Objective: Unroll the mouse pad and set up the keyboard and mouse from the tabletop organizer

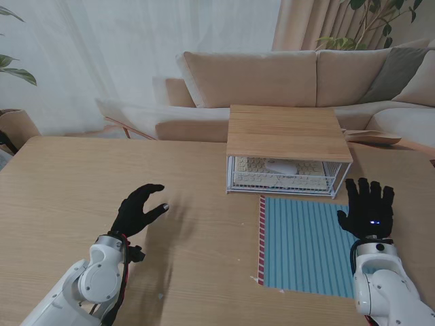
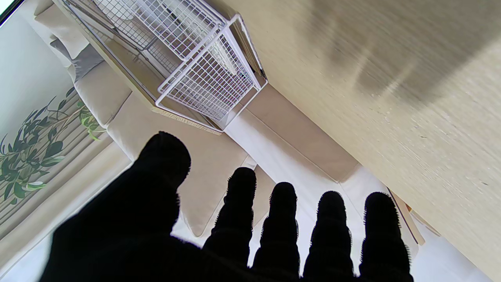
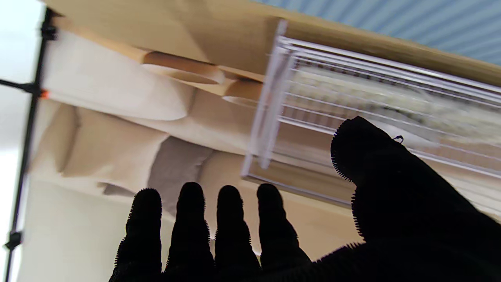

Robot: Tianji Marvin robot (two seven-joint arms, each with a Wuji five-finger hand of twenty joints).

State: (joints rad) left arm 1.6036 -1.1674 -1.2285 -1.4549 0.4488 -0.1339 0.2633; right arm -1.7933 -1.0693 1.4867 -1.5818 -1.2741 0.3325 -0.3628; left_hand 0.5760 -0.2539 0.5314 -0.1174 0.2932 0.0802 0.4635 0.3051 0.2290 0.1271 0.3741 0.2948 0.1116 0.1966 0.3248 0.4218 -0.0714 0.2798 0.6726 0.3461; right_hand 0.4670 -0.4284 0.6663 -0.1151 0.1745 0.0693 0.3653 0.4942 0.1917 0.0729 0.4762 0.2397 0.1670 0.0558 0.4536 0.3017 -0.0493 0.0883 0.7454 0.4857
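The blue striped mouse pad (image 1: 304, 244) lies flat and unrolled on the table, just in front of the organizer (image 1: 285, 132), a white wire basket with a wooden top. Inside the basket I see a pale keyboard (image 1: 268, 173) with a white mouse (image 1: 281, 166) lying on it. My right hand (image 1: 368, 209) hovers open over the pad's right edge, fingers pointing at the basket's right corner. My left hand (image 1: 138, 209) is open over bare table, well left of the pad. In the left wrist view the basket (image 2: 203, 74) lies beyond my fingers (image 2: 280, 219); the right wrist view shows its wire front (image 3: 375, 102).
A beige sofa (image 1: 285, 78) with cushions stands behind the table. Potted plants stand at the far right (image 1: 370, 20) and the far left (image 1: 13, 68). Wooden table (image 1: 88, 176) spreads wide to the left of the organizer.
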